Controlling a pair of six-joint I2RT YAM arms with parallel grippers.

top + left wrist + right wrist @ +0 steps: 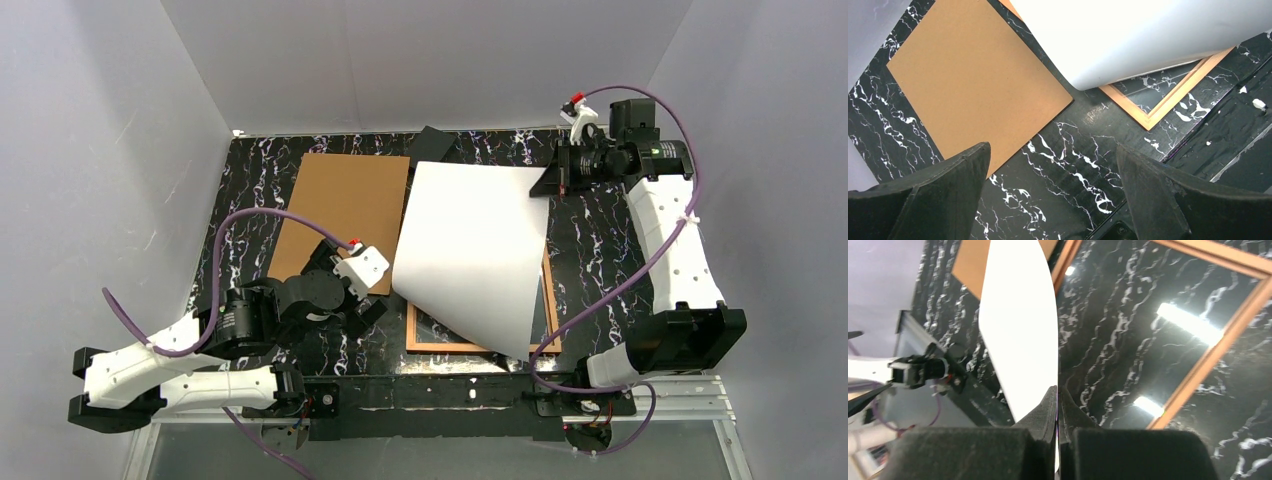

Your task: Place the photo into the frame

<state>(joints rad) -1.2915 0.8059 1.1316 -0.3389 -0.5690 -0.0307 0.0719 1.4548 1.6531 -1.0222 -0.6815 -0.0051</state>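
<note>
The photo (pixel 470 250) shows its plain white back and hangs curved and tilted, its lower edge over the frame (pixel 450 347). The frame lies flat on the marble table, with only its orange border peeking out at the front and right. My right gripper (pixel 550 182) is shut on the photo's far right corner, and in the right wrist view the white photo (pixel 1018 330) runs edge-on into the closed right gripper (pixel 1057 396), with the frame (pixel 1208 365) below. My left gripper (pixel 1053 165) stands open and empty above bare marble, left of the frame (pixel 1148 116) and the photo (pixel 1148 35).
A plain brown cardboard board (pixel 342 215) lies flat left of the photo, just beyond the left gripper (pixel 362 298); the same board (pixel 973 75) fills the upper left of the left wrist view. A dark object (pixel 430 145) sits at the table's far edge. White walls close in three sides.
</note>
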